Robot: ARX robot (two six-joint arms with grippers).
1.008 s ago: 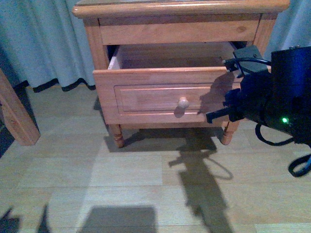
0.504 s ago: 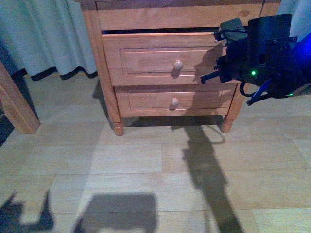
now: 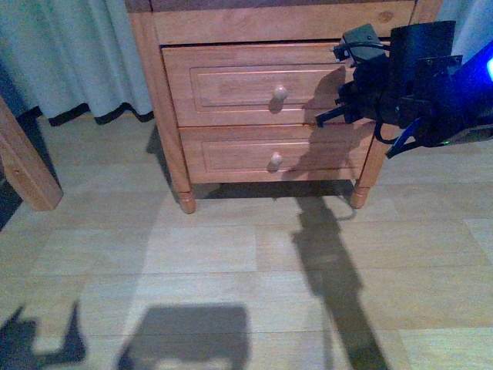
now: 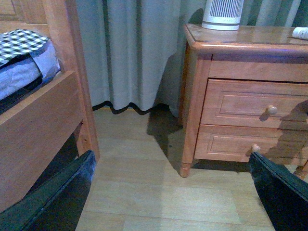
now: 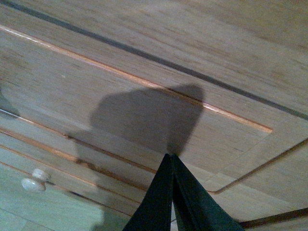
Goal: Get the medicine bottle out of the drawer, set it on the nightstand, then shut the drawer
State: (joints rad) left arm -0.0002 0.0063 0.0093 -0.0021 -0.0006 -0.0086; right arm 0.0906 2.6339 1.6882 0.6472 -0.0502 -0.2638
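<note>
The right gripper, fingers pressed together and empty, touches the drawer front at 3 o'clock of its knob. The drawer sits flush in the nightstand. The left gripper hangs spread, well apart.

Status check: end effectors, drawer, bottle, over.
Right end effector shut, tip at the drawer front. Left end effector open, holding nothing. Drawer looks flush with the nightstand. Bottle not identifiable from here.

Grey curtains hang to the pale wood-plank floor. A ribbed white appliance stands upright; checked bedding lies on a bed frame.
</note>
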